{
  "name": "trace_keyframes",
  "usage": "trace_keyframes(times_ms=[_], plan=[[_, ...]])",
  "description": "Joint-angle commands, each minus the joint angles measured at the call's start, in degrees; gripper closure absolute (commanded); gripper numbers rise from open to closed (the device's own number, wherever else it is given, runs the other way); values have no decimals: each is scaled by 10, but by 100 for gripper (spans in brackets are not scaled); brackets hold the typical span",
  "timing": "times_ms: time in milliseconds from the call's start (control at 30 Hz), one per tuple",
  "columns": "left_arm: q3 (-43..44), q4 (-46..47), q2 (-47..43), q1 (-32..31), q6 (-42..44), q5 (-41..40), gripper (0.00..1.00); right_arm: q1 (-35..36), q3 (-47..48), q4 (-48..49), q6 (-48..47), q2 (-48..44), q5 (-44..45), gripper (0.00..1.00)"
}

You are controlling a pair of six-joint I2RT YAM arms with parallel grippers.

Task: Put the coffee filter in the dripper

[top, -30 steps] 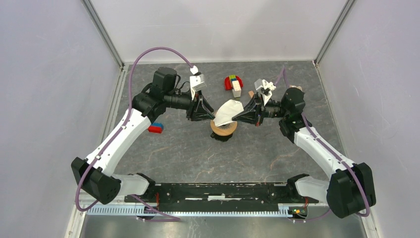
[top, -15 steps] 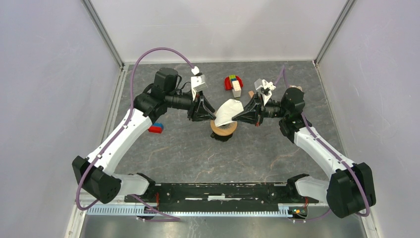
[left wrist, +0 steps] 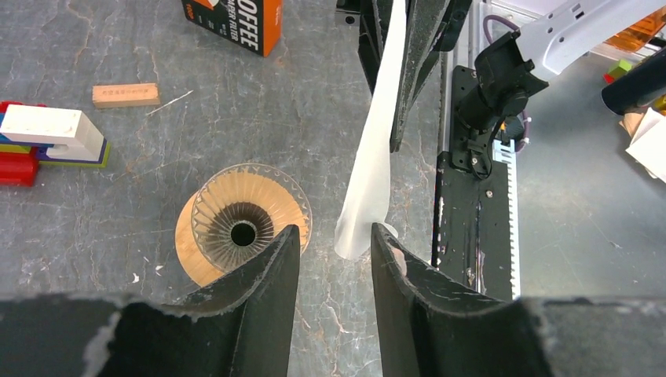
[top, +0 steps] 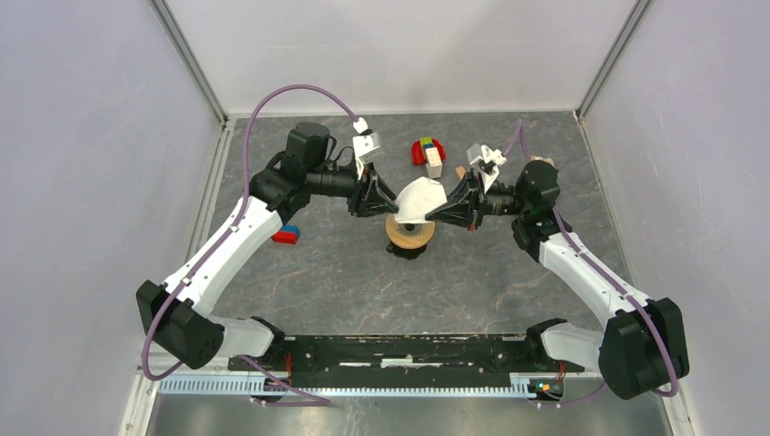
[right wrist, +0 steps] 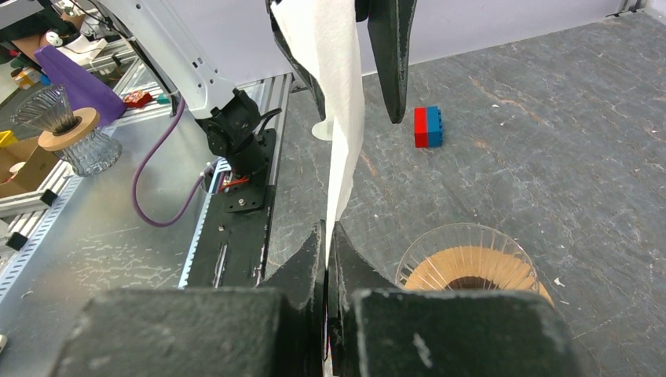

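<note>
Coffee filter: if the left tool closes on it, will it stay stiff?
Probably floppy: the coffee filter curves limply from the shut right tool. Likely light, since one edge pinch carries it. Being thin, it may crumple on the dripper rim.

The coffee filter [top: 417,198], thin white paper bulged into a soft dome, hangs at the centre of the top view, just above the dripper [top: 410,238]. The dripper (clear ribbed glass in a round tan wooden ring) stands upright.

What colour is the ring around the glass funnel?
The ring is tan; left wrist view shows it best.
</note>
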Motion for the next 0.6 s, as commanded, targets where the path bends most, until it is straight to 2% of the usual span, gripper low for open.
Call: trace_keyframes(times_ms=[0,567], plan=[[9,26,-4,-1,-18,-15,55,0,7,26,2,-12,-11,100],[13,55,3,6,-33,-9,57,0,7,29,1,-12,-22,100]])
